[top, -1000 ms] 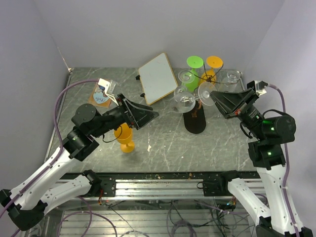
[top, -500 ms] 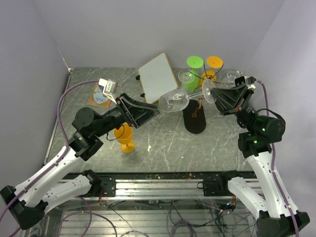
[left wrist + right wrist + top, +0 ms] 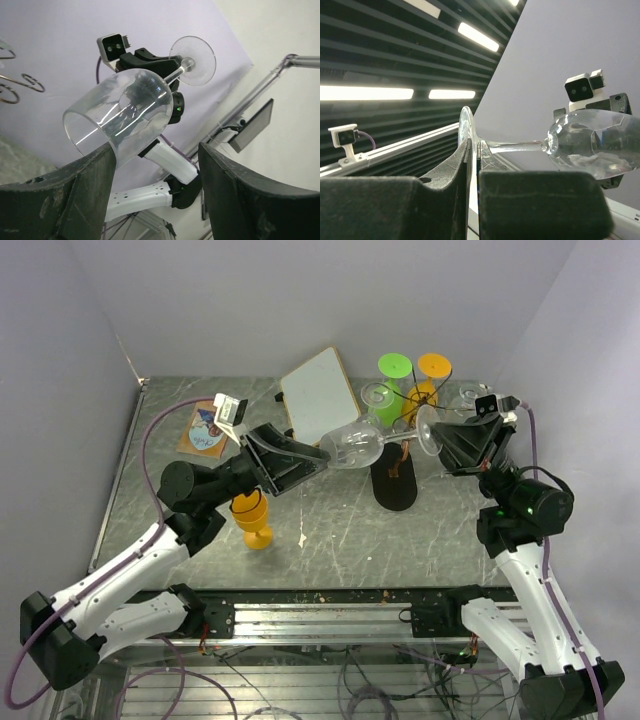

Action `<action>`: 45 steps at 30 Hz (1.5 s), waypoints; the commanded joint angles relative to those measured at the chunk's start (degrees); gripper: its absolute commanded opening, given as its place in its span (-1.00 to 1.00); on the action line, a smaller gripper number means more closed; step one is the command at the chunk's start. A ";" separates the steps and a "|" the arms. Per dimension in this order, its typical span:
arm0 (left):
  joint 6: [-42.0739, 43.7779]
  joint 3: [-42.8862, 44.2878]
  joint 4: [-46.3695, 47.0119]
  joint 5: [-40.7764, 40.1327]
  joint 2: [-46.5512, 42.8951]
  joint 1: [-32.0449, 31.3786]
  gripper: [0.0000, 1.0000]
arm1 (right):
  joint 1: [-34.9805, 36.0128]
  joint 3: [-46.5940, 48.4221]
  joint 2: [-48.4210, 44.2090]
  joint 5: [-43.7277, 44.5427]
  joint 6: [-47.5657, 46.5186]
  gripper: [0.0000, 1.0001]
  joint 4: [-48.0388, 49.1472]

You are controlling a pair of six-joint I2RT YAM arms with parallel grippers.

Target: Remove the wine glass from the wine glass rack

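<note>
Black fingers of the right gripper [image 3: 438, 435] are pinched to a thin slit on the round foot of the clear wine glass [image 3: 352, 445], holding it on its side in the air. The stem runs level towards the left arm and the bowl's mouth faces the left gripper [image 3: 316, 458]. That gripper is spread wide with its fingers [image 3: 60, 200] either side of the bowl's rim; whether they touch the glass I cannot tell. The right arm rises from its base and bends at the elbow, with the wrist aimed leftward. The left arm stretches diagonally up and right, its wrist above an orange goblet [image 3: 254, 518]. The glass hangs over the wine glass rack [image 3: 393, 490], bowl to the left of the black base.
</note>
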 commanded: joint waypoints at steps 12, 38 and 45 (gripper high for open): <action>-18.16 -0.20 37.33 7.13 8.97 0.09 0.11 | 0.30 -2.88 0.22 1.98 8.76 -1.00 6.17; -0.26 1.56 3.93 5.39 -2.99 -0.05 -0.86 | 0.30 11.58 -9.21 17.65 -36.90 0.27 -49.05; 16.53 7.37 -31.02 -5.34 -12.15 -0.03 -0.86 | 0.31 18.78 -12.11 35.15 -52.55 0.62 -66.67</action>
